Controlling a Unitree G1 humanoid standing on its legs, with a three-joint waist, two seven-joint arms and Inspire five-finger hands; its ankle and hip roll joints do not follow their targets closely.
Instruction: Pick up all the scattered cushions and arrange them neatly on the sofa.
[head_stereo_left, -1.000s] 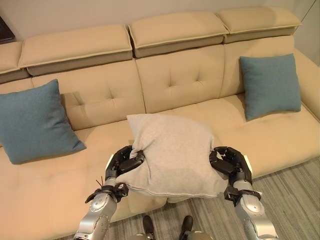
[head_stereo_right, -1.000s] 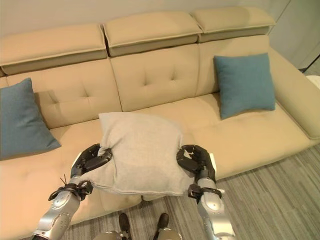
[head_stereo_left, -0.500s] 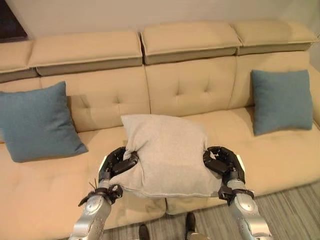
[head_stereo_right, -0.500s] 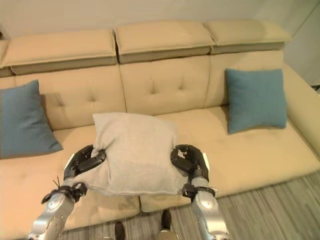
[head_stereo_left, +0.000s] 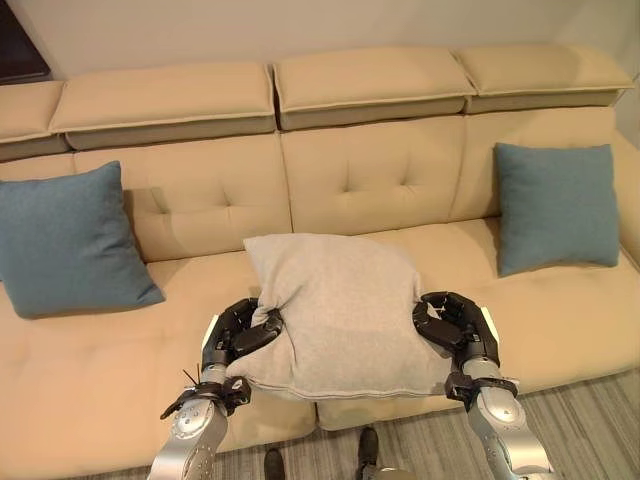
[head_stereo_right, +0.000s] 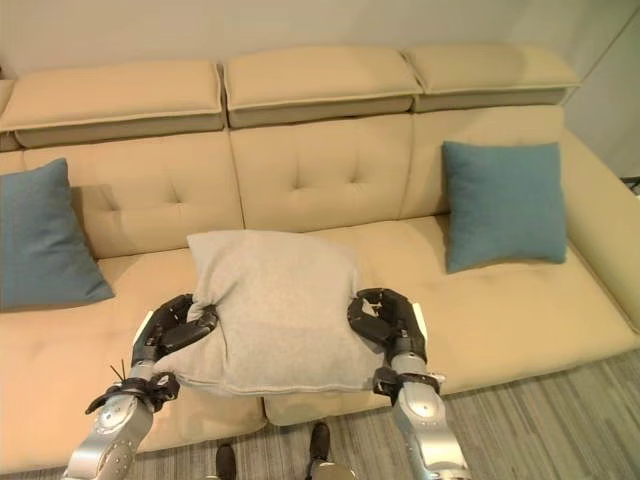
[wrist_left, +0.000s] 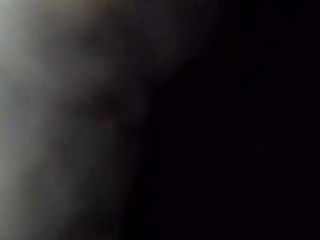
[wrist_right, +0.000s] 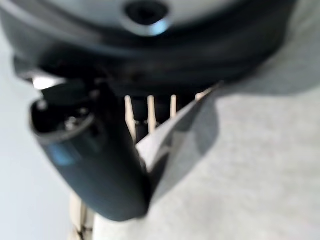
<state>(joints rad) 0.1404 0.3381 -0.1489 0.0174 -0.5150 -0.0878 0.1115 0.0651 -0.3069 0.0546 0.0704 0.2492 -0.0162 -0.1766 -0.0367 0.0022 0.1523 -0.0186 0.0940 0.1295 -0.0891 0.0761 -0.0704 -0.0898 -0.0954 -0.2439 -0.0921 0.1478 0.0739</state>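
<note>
Grey cushion (head_stereo_left: 340, 315) gripped at both sides, left hand (head_stereo_left: 240, 335) and right hand (head_stereo_left: 452, 325) curled into the fabric. Carried slightly further over the sofa (head_stereo_left: 370, 170) middle seat than before; placement likely next, between two blue cushions (head_stereo_left: 65, 240).

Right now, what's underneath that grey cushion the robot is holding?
Under the grey cushion, gripped by the left hand and right hand, lies the sofa seat's front edge; the part directly beneath is covered.
</note>
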